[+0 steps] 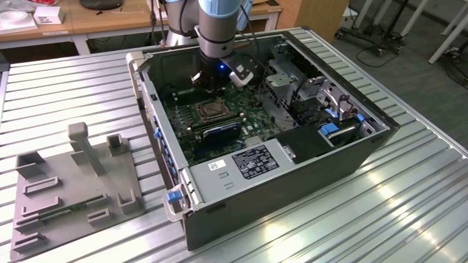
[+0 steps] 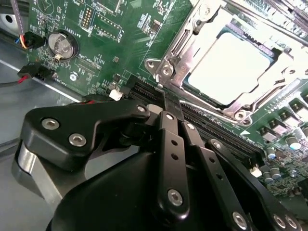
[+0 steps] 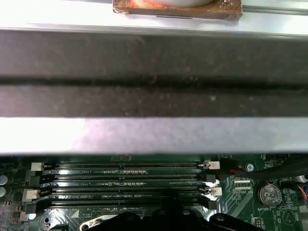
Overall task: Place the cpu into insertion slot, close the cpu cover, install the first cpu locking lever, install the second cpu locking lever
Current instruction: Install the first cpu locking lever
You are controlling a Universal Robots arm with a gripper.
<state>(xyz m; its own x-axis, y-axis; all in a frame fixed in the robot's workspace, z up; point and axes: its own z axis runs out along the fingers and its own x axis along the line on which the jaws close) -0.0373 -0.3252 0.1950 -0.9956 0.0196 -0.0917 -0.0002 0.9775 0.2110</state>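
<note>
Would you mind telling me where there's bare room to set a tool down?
The ribbed metal table is bare between the computer case and the grey fixture block, and again in front of the case. Inside the case it's crowded, with the gripper beside the cpu.

1 arm upright, wrist pointing down, hand (image 2: 166,103) lowered (fingers pressed together)

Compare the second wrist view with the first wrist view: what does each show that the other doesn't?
Second wrist view alone: the cpu seated in the slot, with the cover closed around it, and the gripper low beside the socket at the memory slots.

First wrist view alone: the full length of the memory slots with their white end clips, under a broad dark bar.

Both: the green board, the memory slots and the coin cell.
</note>
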